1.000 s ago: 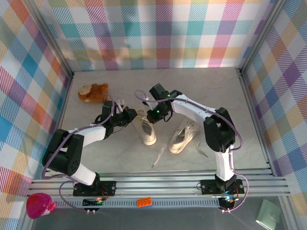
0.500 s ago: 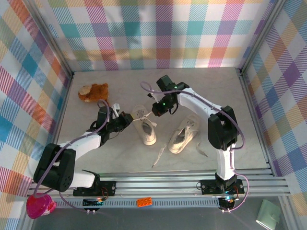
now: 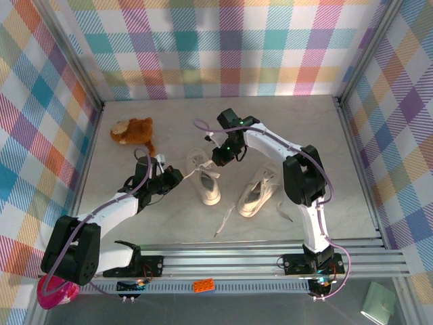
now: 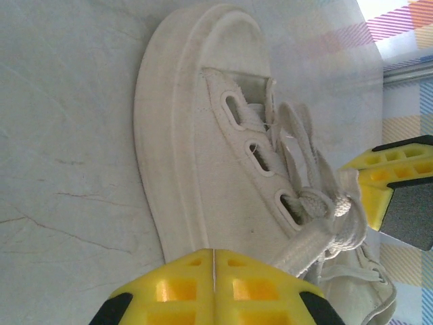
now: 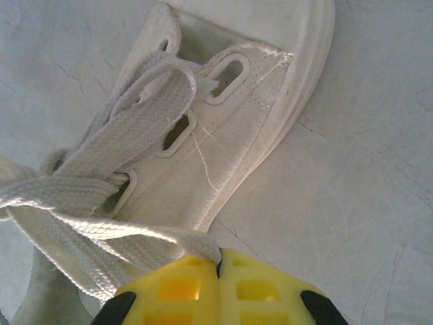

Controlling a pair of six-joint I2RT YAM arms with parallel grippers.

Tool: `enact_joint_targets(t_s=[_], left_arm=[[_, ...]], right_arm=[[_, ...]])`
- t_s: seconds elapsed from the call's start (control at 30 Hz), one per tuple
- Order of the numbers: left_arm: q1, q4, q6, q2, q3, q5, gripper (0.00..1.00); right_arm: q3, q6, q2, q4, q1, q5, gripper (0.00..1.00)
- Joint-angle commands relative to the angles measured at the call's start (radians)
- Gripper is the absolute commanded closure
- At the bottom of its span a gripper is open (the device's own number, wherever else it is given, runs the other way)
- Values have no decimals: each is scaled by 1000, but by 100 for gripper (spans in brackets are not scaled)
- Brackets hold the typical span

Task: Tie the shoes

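The first shoe (image 3: 206, 184) stands near the middle of the worktop (image 3: 325, 135), and I give every place from it. Well apart, to its upper left, lies a brown plush toy (image 3: 132, 130). Just left of the shoe is the left hand (image 3: 177, 176). Within the last second it has moved outward from the shoe's opening. Its fingers are pressed together, and a strand of the laces (image 4: 308, 237) runs into them. At the upper right of the shoe the right hand (image 3: 214, 159) has also drawn away, clamped on another strand.

Both strands are now pulled to opposite sides, so I judge that the crossing (image 4: 333, 203) is being tightened and a bow is already made. To the right, the second shoe (image 3: 257, 191) lies with loose laces.

From above the strands are thin but can be seen. The left wrist view cuts off the heel, and a yellow finger hides where the strand enters the grip.
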Motion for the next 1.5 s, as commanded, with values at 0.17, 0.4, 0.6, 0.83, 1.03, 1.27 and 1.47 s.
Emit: enact_joint_targets(t_s=[0.17, 0.4, 0.6, 0.83, 1.03, 1.27, 1.47], left_arm=[[9, -53, 36, -9, -10, -21, 100], [8, -192, 94, -36, 64, -45, 77], [14, -331, 180, -74, 186, -77, 58], [33, -380, 273, 99, 382, 35, 45], [33, -360, 257, 284, 516, 110, 44], [-1, -357, 213, 451, 616, 144, 44], [-26, -304, 170, 519, 629, 173, 45]], right_arm=[[-82, -13, -53, 16, -7, 8, 94], [-136, 29, -131, 62, -25, -13, 53], [-269, 124, -259, 133, -68, -85, 48], [-468, 269, -345, 320, -77, -231, 46], [-512, 363, -295, 427, -76, -311, 44], [-509, 373, -244, 444, -74, -339, 43], [-503, 373, -215, 449, -74, -350, 43]])
